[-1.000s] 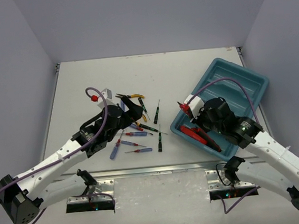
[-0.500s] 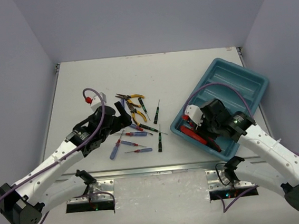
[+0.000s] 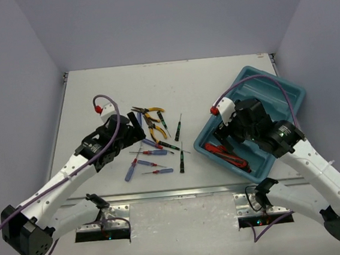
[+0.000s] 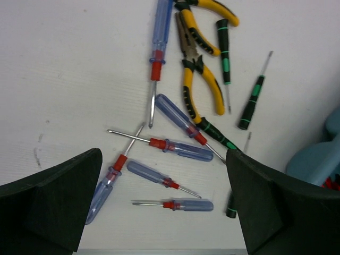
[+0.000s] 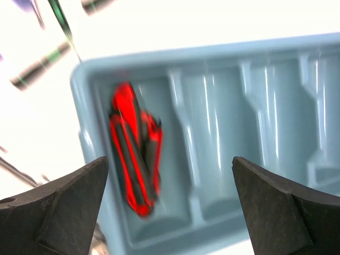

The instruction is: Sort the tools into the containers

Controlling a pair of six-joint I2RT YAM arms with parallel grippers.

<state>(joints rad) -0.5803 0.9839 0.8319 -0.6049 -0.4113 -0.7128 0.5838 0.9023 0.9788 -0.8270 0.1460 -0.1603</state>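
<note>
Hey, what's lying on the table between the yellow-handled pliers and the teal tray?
Slim black-green screwdrivers lie scattered between the yellow-handled pliers and the teal tray. The top view shows it best; the left wrist view shows them too.

Red and black utility knives lay in the end compartment of the teal tray (image 3: pixel 275 96). Blue-handled screwdrivers (image 4: pixel 180 149), yellow-handled pliers (image 4: pixel 199 79) and black-green screwdrivers (image 4: pixel 251 103) lay scattered outside it, several crossing.

Plain lavender walls (image 3: pixel 165 19) enclose a white table (image 3: pixel 214 81), evenly lit.
</note>
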